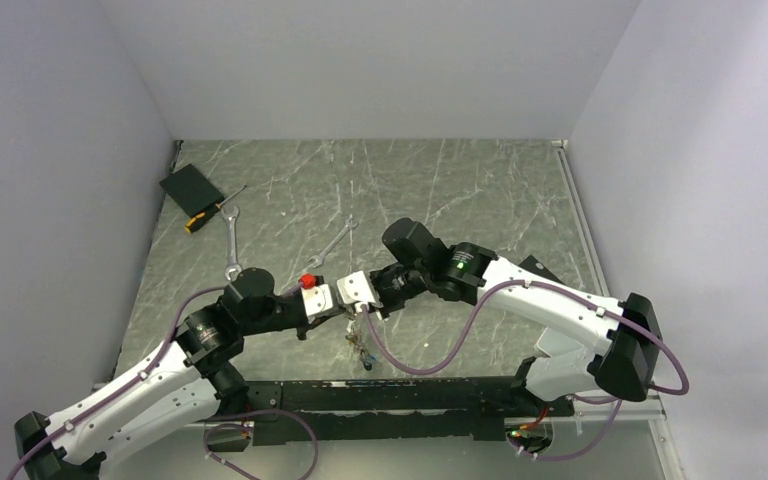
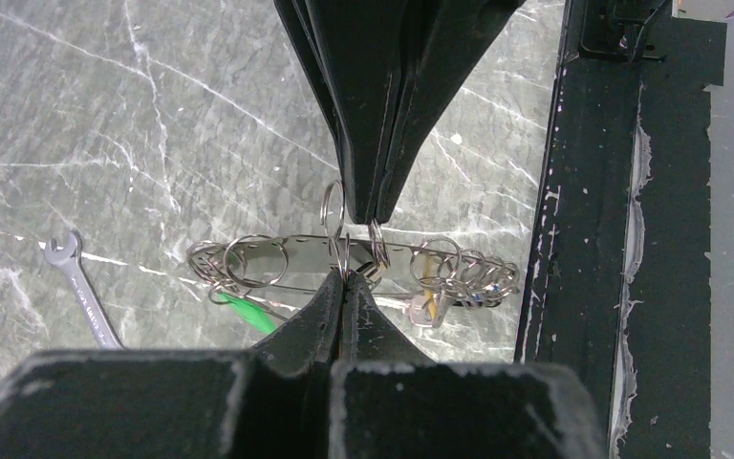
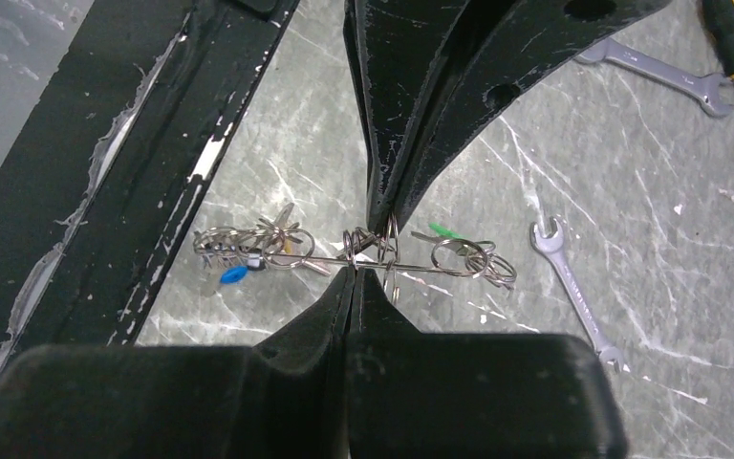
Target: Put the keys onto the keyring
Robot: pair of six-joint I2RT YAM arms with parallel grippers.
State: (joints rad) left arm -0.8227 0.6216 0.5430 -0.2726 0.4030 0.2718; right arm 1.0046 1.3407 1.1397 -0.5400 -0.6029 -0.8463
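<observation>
The keyring (image 2: 277,251) is a long thin silvery loop hanging level between both grippers, above the table. Small split rings are strung along it. A green key (image 2: 248,312) hangs near one end and a yellow key (image 2: 427,304) near the other. In the right wrist view the keyring (image 3: 420,269) carries a blue key (image 3: 233,275) and the green key (image 3: 444,231). My left gripper (image 2: 346,275) is shut on the keyring's middle. My right gripper (image 3: 356,270) is shut on it from the opposite side, tip to tip. In the top view the left gripper (image 1: 340,310) and right gripper (image 1: 362,305) meet, keys (image 1: 362,345) dangling below.
Two silver spanners (image 1: 232,240) (image 1: 332,245) lie beyond the grippers. A black pad (image 1: 191,188) and a screwdriver (image 1: 210,213) lie at the far left. The black base rail (image 1: 390,395) runs along the near edge, close under the keys.
</observation>
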